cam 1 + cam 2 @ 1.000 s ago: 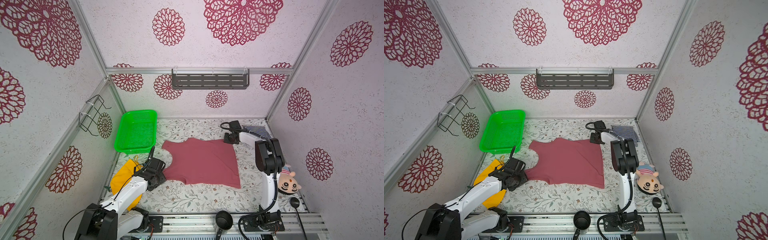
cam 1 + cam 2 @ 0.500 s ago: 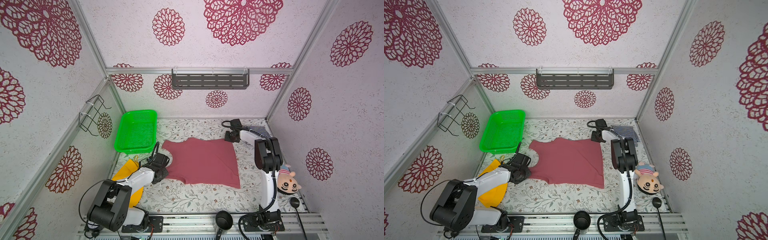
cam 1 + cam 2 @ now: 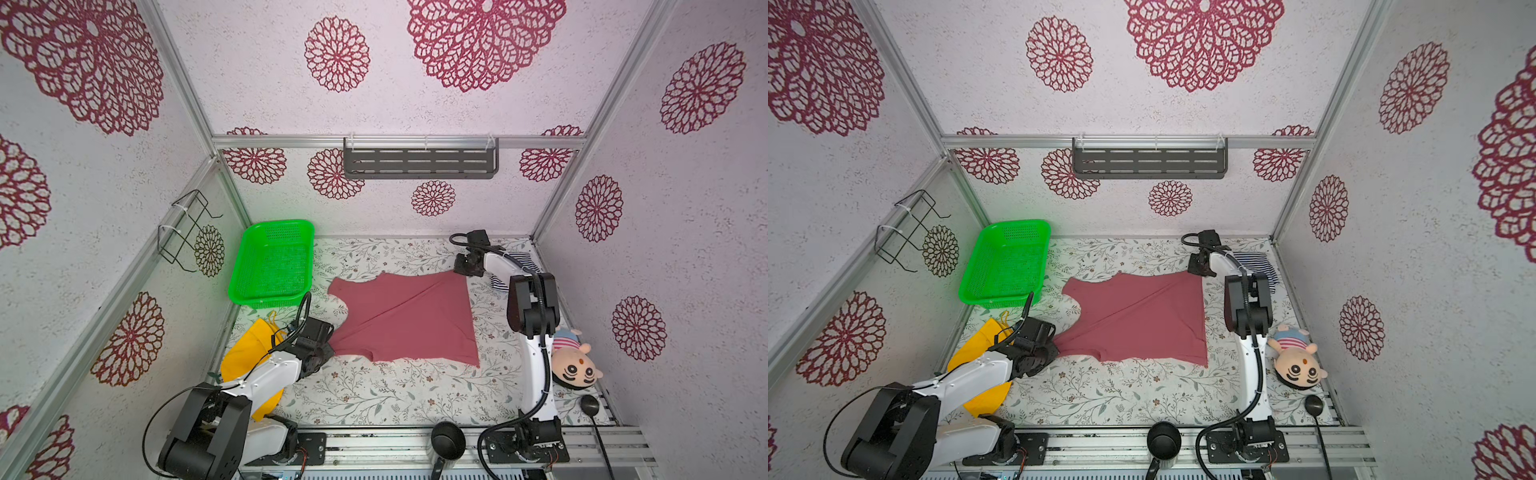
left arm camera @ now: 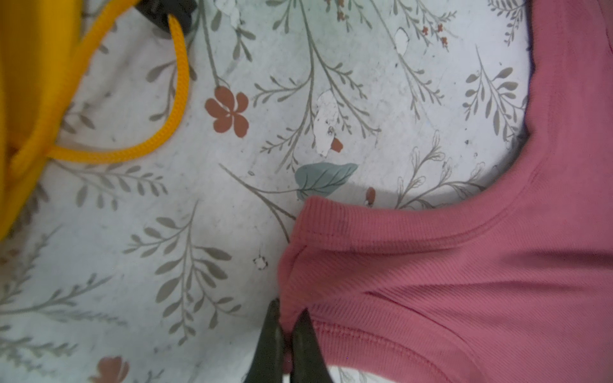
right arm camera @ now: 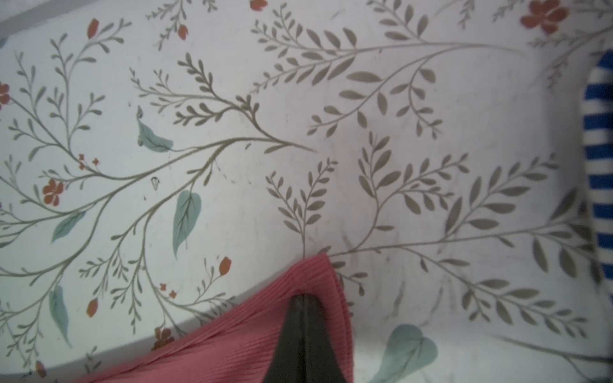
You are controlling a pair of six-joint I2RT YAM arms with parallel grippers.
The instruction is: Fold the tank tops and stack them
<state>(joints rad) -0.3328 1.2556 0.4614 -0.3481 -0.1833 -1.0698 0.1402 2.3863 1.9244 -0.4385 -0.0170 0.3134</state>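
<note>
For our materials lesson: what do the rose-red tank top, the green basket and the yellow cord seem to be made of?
Rose-red tank top: soft matte rib knit; fine ribs and stitched hems show. Green basket: probably moulded plastic, glossy-looking; perforated walls. Yellow cord: braided textile, fibre unclear; criss-cross strands.

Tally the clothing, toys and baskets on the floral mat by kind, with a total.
Tank tops: 2 (rose-red tank top, striped tank top)
Hats: 1 (yellow hat)
Baskets: 1 (green basket)
Toys: 1 (plush doll)
Total: 5
</note>
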